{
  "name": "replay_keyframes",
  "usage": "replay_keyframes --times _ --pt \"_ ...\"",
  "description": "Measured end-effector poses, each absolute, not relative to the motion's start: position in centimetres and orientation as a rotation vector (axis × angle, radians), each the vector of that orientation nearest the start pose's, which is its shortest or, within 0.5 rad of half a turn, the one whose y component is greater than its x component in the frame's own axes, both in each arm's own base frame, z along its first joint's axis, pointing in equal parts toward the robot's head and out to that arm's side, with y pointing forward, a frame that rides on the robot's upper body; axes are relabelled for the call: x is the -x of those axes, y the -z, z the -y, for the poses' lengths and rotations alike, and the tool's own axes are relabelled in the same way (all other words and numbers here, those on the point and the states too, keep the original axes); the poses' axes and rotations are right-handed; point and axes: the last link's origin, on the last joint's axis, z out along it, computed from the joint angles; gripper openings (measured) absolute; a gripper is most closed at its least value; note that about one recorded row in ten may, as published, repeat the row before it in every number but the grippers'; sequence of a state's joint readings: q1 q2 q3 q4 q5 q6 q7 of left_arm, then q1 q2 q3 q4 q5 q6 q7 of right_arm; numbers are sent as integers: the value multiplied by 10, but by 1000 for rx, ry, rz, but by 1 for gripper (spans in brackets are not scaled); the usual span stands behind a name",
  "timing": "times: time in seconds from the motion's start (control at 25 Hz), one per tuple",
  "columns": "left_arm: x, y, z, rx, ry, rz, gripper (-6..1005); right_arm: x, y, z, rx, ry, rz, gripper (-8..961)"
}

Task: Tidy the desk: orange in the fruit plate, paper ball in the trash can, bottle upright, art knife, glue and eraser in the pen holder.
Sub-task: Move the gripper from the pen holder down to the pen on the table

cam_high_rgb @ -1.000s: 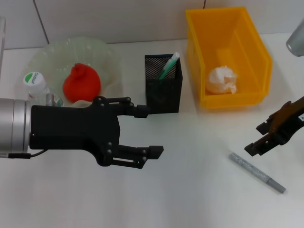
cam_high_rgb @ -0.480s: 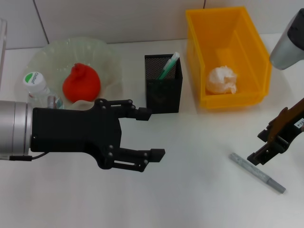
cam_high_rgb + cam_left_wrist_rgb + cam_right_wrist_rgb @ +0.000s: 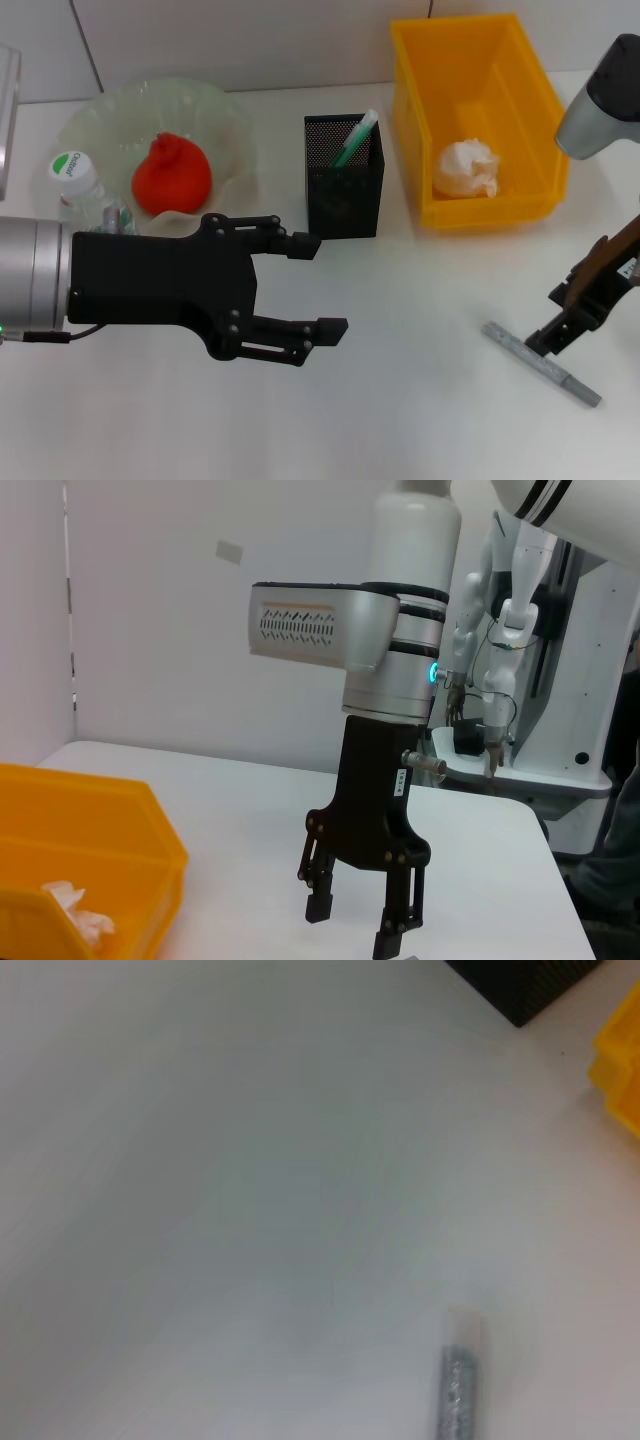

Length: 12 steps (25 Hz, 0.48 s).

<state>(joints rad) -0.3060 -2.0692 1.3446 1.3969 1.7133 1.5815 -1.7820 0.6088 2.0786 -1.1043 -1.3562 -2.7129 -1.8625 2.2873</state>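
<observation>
The grey art knife lies flat on the white desk at the right, also seen in the right wrist view. My right gripper hangs open just above it, shown too in the left wrist view. The orange rests in the pale green fruit plate. The paper ball lies in the yellow trash can. A white-capped bottle stands beside the plate. A green-tipped stick is in the black mesh pen holder. My left gripper hovers open and empty. The eraser is out of view.
The left arm's black body covers the desk in front of the plate and part of the bottle. A grey box edge shows at the far left. The right arm's grey link hangs over the bin's right side.
My right gripper has shifted right and toward the desk's front, coming down over the art knife. The left gripper has barely moved. The knife stays put.
</observation>
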Motion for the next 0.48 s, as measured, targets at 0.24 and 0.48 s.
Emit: replay_keyframes --times 0.24,0.48 --pt "149 -10 -288 3018 615 203 845 -219 -45 -336 2657 636 -1007 760" --pt "149 -10 -289 3017 615 190 845 -221 -43 -336 2649 632 -1045 760"
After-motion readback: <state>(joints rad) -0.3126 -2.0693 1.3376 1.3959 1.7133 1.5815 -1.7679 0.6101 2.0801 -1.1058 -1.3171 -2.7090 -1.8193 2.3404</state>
